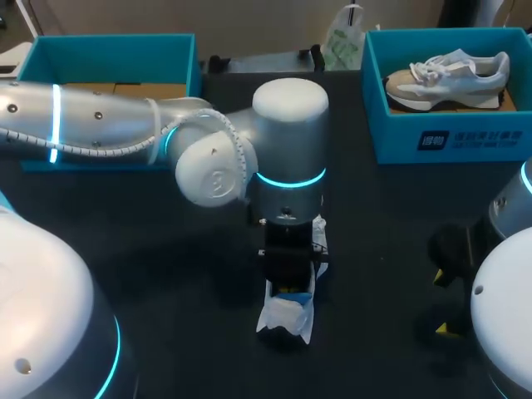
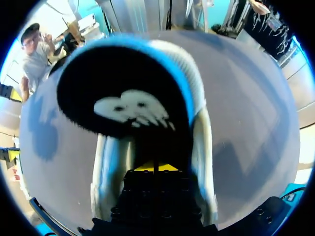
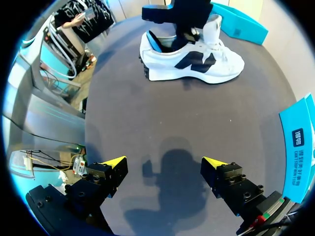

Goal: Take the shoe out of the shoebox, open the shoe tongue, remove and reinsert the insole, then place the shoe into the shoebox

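Note:
A white shoe point(image 1: 287, 317) with dark side marks point(image 3: 197, 61) lies on the dark table's middle. My left gripper point(image 2: 156, 168) reaches down into its opening, shut on the black insole point(image 2: 123, 93), which has a white logo and a blue edge. The insole curls up out of the shoe ahead of the fingers. The shoe's white walls point(image 2: 203, 147) show on both sides. From the right wrist view, my left gripper point(image 3: 182, 19) stands over the shoe's heel. My right gripper point(image 3: 162, 164) hovers open above bare table, well short of the shoe, and in the head view point(image 1: 445, 303) it is at the right edge.
A blue shoebox point(image 1: 449, 141) at the back right holds a second grey-white shoe point(image 1: 449, 75). Another blue box point(image 1: 108, 50) stands at the back left behind my left arm. A blue box side point(image 3: 298, 147) lies beside my right gripper.

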`<state>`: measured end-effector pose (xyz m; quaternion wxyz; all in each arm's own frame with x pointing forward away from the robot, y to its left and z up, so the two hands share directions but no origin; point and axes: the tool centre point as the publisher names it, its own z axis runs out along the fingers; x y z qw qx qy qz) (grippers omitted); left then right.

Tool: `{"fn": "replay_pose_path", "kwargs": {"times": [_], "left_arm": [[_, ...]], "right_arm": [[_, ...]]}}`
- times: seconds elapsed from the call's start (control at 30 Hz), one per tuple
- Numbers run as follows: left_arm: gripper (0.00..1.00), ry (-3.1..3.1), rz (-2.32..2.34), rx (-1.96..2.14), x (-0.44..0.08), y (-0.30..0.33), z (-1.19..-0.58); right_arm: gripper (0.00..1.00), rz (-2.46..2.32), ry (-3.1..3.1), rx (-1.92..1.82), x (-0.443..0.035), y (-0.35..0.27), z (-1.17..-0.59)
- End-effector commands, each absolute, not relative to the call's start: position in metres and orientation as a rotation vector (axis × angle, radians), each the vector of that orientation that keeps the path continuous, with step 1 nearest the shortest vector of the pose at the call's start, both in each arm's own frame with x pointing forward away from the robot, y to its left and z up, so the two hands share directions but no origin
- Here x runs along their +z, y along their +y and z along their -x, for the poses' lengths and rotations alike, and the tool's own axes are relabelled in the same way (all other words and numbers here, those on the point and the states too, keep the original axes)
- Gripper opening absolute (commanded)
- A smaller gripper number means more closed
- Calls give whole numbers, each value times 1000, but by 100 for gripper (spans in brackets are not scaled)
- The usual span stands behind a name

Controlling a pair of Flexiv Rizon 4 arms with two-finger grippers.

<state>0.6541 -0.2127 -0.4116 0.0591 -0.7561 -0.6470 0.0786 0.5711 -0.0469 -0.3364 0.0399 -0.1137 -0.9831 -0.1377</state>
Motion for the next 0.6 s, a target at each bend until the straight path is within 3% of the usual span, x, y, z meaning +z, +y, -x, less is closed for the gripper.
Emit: {"fn": "replay_pose_path", "kwargs": {"times": [0.03,0.6], "left_arm": [[0,-1975,2325,200,-415,-212,-660],[0,-1819,2370,12,-378,-206,-638]], "right_arm": [[100,348,-3016,-426,-335,-48,-568],[100,348,-3016,-426,-335,-48,-568]]}}
